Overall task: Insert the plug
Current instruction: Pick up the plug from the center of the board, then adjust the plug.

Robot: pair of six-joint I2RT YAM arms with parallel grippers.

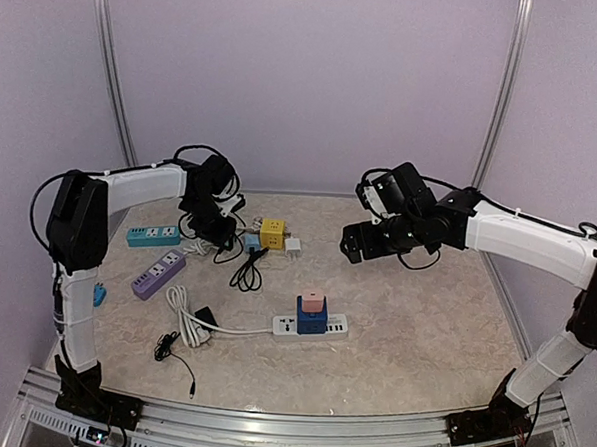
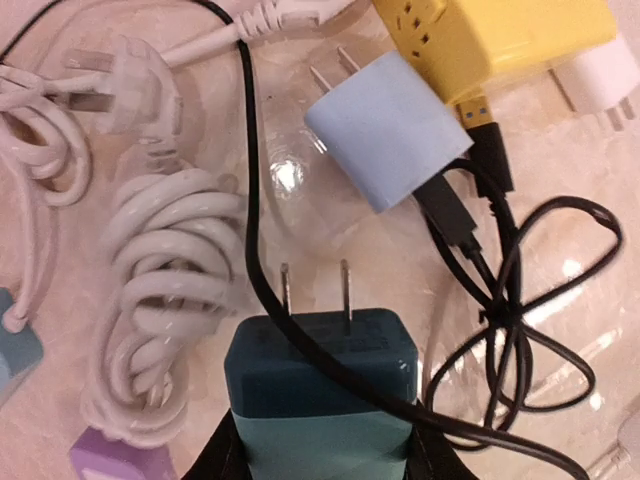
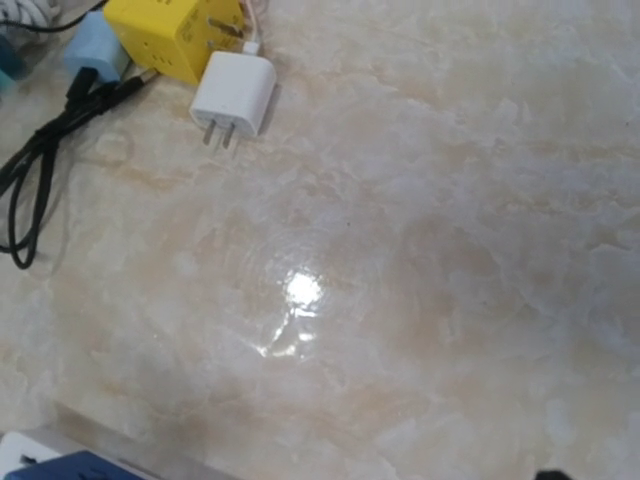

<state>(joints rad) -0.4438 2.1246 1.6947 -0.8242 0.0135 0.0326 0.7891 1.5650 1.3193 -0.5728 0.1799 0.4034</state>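
Observation:
A two-tone teal plug (image 2: 320, 390) with two metal prongs pointing away sits between the black fingers (image 2: 222, 455) of my left gripper (image 2: 320, 445), which is shut on its sides. A black cable (image 2: 255, 240) drapes across the plug's top. In the top view the left gripper (image 1: 218, 234) is low over the clutter at the back left. The white power strip (image 1: 285, 326) lies at the centre front, with a blue adapter (image 1: 307, 319) and a pink one (image 1: 314, 300) stacked in it. My right gripper (image 1: 355, 242) hangs open above bare table, holding nothing.
Around the left gripper lie a light blue adapter (image 2: 385, 125), a yellow cube socket (image 2: 480, 35), a coiled white cord (image 2: 170, 290) and a looped black cable (image 2: 510, 330). A white charger (image 3: 233, 95), a teal strip (image 1: 153, 236) and a purple strip (image 1: 159, 273) lie nearby.

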